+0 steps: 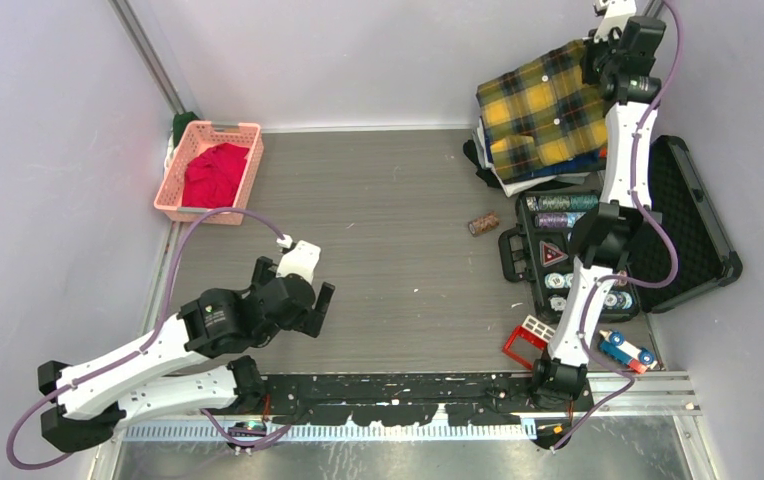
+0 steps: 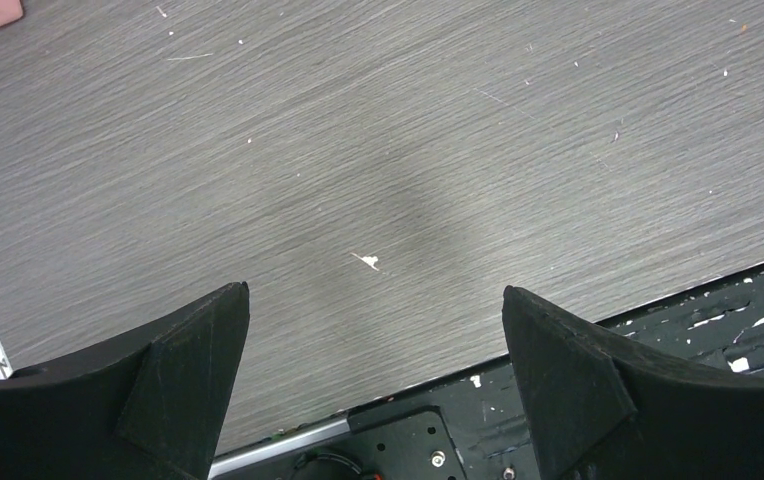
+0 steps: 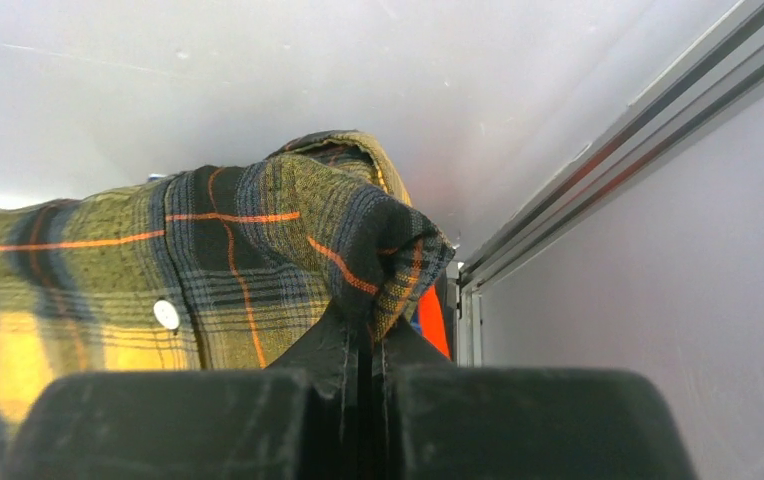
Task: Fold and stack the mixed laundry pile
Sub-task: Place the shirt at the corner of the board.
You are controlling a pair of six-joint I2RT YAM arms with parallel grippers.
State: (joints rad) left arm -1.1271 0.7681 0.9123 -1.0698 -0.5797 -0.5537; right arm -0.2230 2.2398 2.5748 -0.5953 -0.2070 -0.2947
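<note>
Pinching a bunched corner of the yellow plaid shirt [image 1: 543,110], the right gripper [image 3: 363,345] is clamped tight at the far right. Soft, light, floppy cloth; I'd take it by corners or hems, as it'll sag. Its length seems to run left to right, slightly slanted. The left gripper [image 2: 376,291] hangs spread wide, holding nothing. The red T-shirt [image 1: 216,172] lies crumpled in the pink basket [image 1: 173,185], far left.

The yellow plaid shirt [image 1: 543,110] sits folded far right, red T-shirt [image 1: 215,173] in basket [image 1: 172,184].
</note>
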